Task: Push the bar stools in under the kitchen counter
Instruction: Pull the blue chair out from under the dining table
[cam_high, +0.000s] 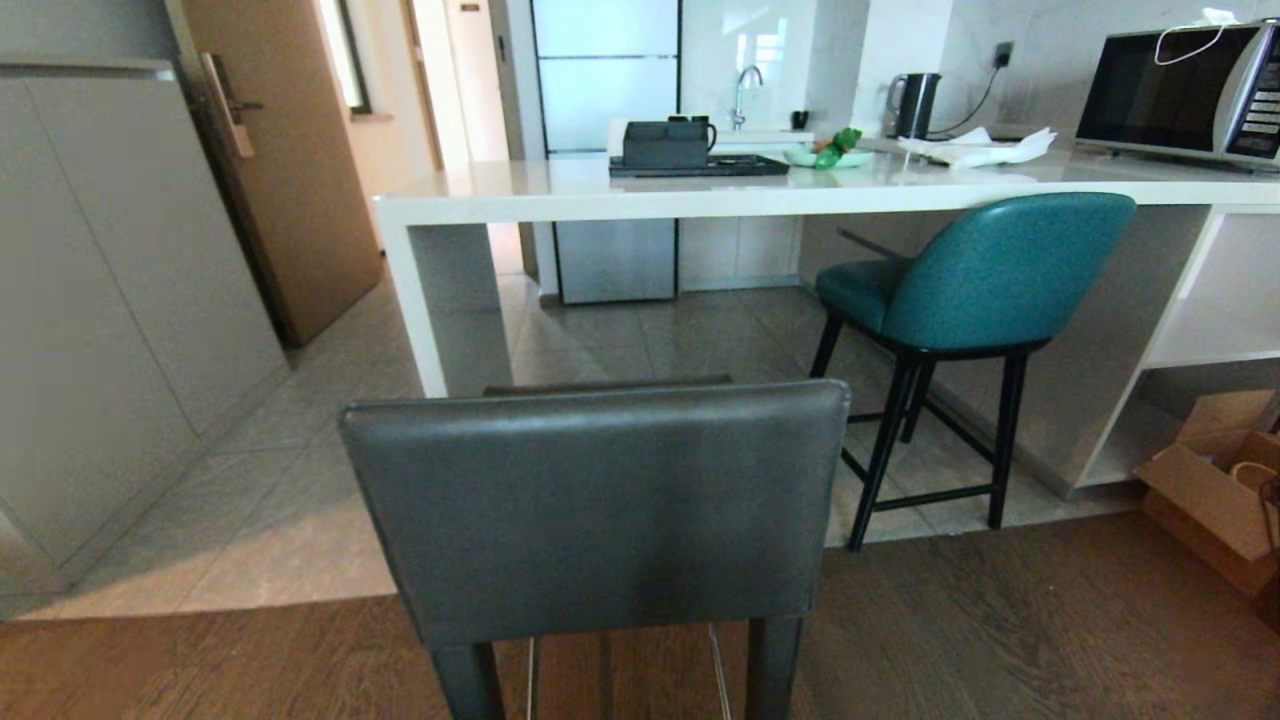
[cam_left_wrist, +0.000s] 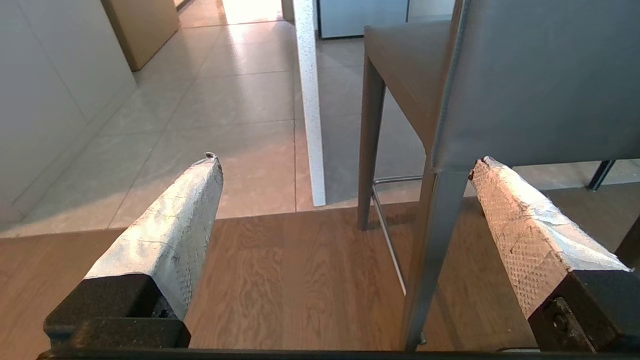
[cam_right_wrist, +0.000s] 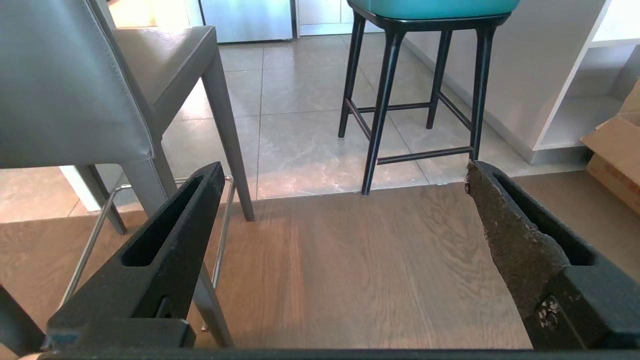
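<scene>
The dark grey bar stool (cam_high: 600, 500) stands right in front of me on the wood floor, its boxy back toward me, well short of the kitchen counter (cam_high: 620, 200). Further back on the right, the teal bar stool (cam_high: 985, 270) has its seat partly under the worktop. My left gripper (cam_left_wrist: 345, 167) hangs open beside the grey stool's (cam_left_wrist: 530, 75) left rear leg, holding nothing. On the stool's other side my right gripper (cam_right_wrist: 342, 172) is open too, with the grey stool (cam_right_wrist: 65, 85) and the teal stool's black legs (cam_right_wrist: 380, 100) ahead. Neither arm shows in the head view.
A grey cabinet wall (cam_high: 110, 300) and a wooden door (cam_high: 290, 150) line the left. The counter's white end panel (cam_high: 430, 310) stands ahead on the left. A cardboard box (cam_high: 1215, 490) sits on the floor at right, below open shelves. A microwave (cam_high: 1180, 90) and kettle (cam_high: 915, 105) stand on the counter.
</scene>
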